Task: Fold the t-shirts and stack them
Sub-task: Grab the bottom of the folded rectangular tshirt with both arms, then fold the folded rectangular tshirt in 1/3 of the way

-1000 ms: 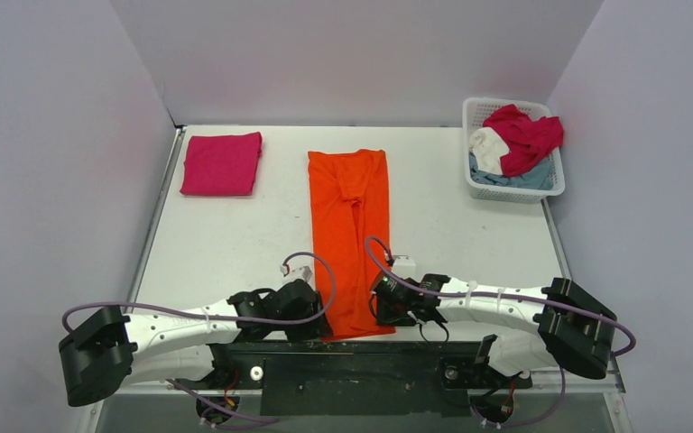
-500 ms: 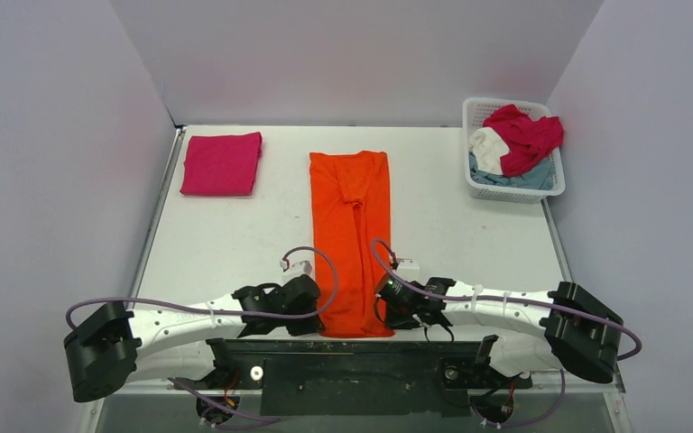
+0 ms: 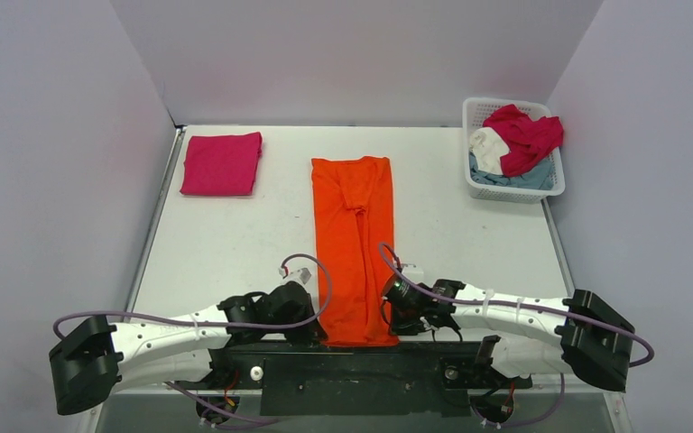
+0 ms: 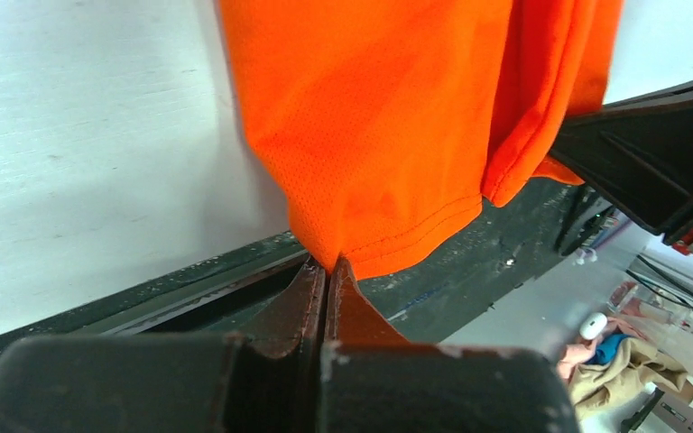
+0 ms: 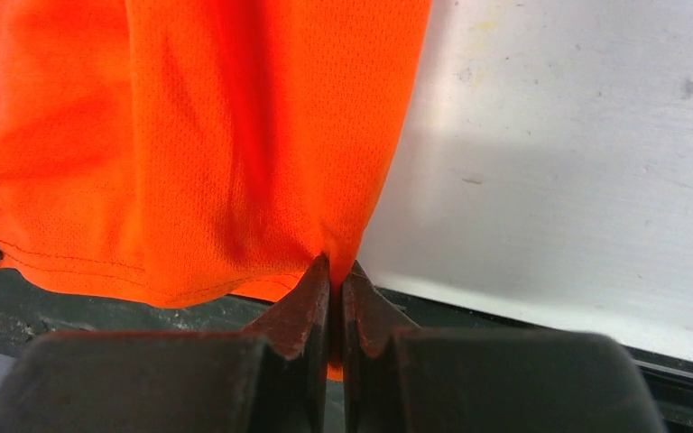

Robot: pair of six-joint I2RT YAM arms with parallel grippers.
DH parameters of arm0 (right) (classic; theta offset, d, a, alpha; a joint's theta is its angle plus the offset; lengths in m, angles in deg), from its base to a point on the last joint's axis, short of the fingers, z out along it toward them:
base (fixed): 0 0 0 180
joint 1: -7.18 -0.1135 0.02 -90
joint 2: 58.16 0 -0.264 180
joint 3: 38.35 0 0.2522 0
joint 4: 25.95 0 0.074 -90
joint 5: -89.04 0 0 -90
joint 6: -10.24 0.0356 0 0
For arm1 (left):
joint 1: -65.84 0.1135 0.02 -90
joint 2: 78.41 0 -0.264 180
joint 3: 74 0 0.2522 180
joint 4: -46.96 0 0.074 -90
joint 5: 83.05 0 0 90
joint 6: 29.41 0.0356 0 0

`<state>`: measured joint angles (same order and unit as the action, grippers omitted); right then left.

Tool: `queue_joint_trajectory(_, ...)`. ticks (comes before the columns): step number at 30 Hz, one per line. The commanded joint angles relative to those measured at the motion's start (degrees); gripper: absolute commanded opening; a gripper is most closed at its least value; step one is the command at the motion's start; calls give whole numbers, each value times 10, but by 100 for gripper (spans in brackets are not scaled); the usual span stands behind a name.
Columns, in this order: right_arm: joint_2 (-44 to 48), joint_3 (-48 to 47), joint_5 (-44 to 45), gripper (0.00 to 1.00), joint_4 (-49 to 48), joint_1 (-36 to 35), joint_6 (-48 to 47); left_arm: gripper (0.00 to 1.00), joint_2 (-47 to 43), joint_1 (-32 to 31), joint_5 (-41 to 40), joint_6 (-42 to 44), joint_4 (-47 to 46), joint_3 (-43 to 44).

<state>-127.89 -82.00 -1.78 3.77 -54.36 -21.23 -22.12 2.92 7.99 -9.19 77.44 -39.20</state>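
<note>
Both hem corners of the orange t-shirt (image 3: 354, 234) are clamped, one in the left gripper (image 4: 327, 271), one in the right gripper (image 5: 334, 271), jaws shut. Stretched ahead of both grippers, it has been dragged nearward past the edge of the table (image 4: 81, 135), likely straightened for folding.

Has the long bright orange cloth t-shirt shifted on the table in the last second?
Yes. The orange t-shirt slid toward the near edge of the white table, judged against the folded magenta-pink t-shirt.
</note>
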Motion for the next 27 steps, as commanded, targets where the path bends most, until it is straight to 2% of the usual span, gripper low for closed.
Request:
queue_joint_trajectory(1, 31, -37, 6, 0, 74, 3, -8, 0, -31, 3, -19, 25, -35, 36)
queue_joint_trajectory(7, 18, -111, 35, 0, 115, 54, -45, 0, -6, 81, -28, 71, -21, 91)
queue_joint_trajectory(13, -29, -208, 53, 0, 138, 117, -107, 0, 27, 177, 18, 116, -68, 132)
queue_joint_trajectory(19, -100, -313, 52, 0, 158, 181, -146, 0, 108, 264, 68, 159, -102, 194)
queue_joint_trajectory(27, -200, -423, 23, 0, 158, 241, -209, 0, 225, 327, 97, 209, -118, 283)
